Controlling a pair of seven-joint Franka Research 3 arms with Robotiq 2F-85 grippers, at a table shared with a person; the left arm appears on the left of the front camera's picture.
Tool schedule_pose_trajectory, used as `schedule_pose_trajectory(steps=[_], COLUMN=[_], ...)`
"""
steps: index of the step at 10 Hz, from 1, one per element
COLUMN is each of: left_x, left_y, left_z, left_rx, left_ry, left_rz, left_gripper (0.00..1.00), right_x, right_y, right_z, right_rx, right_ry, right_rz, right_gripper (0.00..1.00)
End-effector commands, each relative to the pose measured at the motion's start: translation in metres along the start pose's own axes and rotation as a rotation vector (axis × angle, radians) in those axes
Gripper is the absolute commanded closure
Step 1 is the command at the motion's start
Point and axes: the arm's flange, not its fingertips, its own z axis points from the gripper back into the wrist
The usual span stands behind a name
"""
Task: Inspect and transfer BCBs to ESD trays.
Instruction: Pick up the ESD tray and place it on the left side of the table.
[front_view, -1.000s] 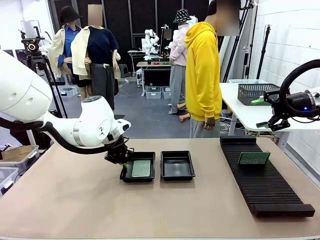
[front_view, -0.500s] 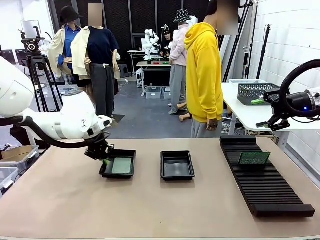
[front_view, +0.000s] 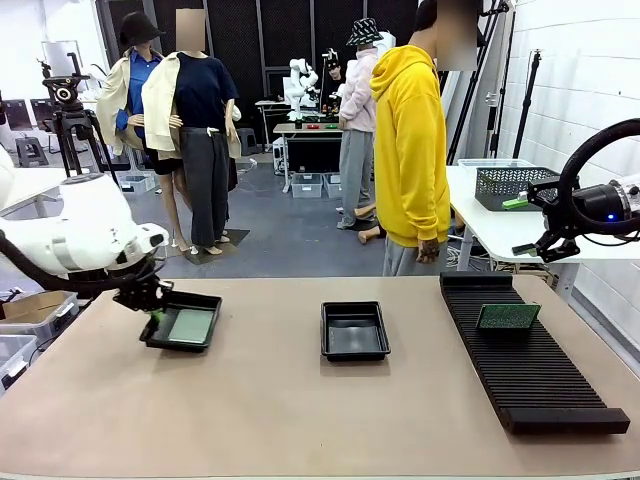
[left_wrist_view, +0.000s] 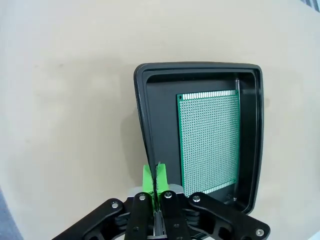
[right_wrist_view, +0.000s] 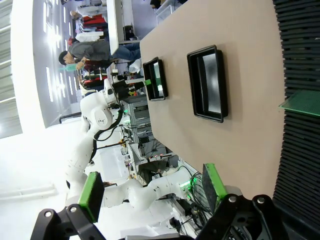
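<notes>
Slipping is the main danger here, I think. The left claw (left_wrist_view: 152, 176) is closed tight on only the thin rim of a black tray (left_wrist_view: 141, 110), and it holds this tray from one side. If the tray tilts, or if the rim slides out from between the pads, the green board (left_wrist_view: 209, 140) that lies flat inside could slide against a wall or fall out. I cannot tell whether the tray rests on the table (front_view: 300, 420) or is a little raised.

This tray is well to the left of the empty tray (front_view: 355, 356), which has nothing in it. To the right of the empty tray lies a long black rack (front_view: 540, 380), and a second board (front_view: 507, 317) stands in its slots. The right claw (right_wrist_view: 152, 190) hangs farther to the right of the empty tray, beyond the rack. Its jaws are wide open and nothing is between them.
</notes>
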Motion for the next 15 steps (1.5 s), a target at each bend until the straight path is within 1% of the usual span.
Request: schedule_pose_trajectory(steps=[1,2,4,6,7,8,10,13,14,15], left_x=[-0.007,-0.007,-0.015,-0.02,-0.021,-0.021,-0.019,-0.018,-0.017,-0.016], left_y=[0.044,0.066,0.097,0.116,0.125,0.132,0.144,0.147,0.147,0.147], left_z=[0.007,0.009,0.013,0.016,0.018,0.02,0.018,0.019,0.02,0.023], left_rx=[0.004,0.004,0.003,-0.01,-0.035,-0.059,-0.068,-0.069,-0.08,-0.096], left_ry=[0.037,0.045,0.061,0.058,0.055,0.05,0.05,0.042,0.039,0.033], left_rz=[0.001,0.015,0.013,0.015,0.003,-0.017,-0.016,0.004,0.017,0.048], left_gripper=[1.0,1.0,1.0,1.0,1.0,1.0,1.0,1.0,0.9,0.71], right_x=[0.001,0.001,0.001,0.001,0.001,0.001,0.001,0.001,0.001,0.001], right_y=[0.002,0.002,0.002,0.002,0.002,0.002,0.002,0.002,0.002,0.002], right_z=[-0.003,-0.003,-0.003,-0.003,-0.003,-0.003,-0.003,-0.003,-0.003,-0.003], right_rx=[-0.023,-0.023,-0.023,-0.023,-0.023,-0.023,-0.023,-0.023,-0.023,-0.023], right_ry=[-0.004,-0.004,-0.004,-0.004,-0.004,-0.004,-0.004,-0.004,-0.004,-0.004], right_rz=[-0.017,-0.017,-0.017,-0.017,-0.017,-0.017,-0.017,-0.017,-0.017,-0.017], right_gripper=[0.0,0.0,0.0,0.0,0.0,0.0,0.0,0.0,0.0,0.0])
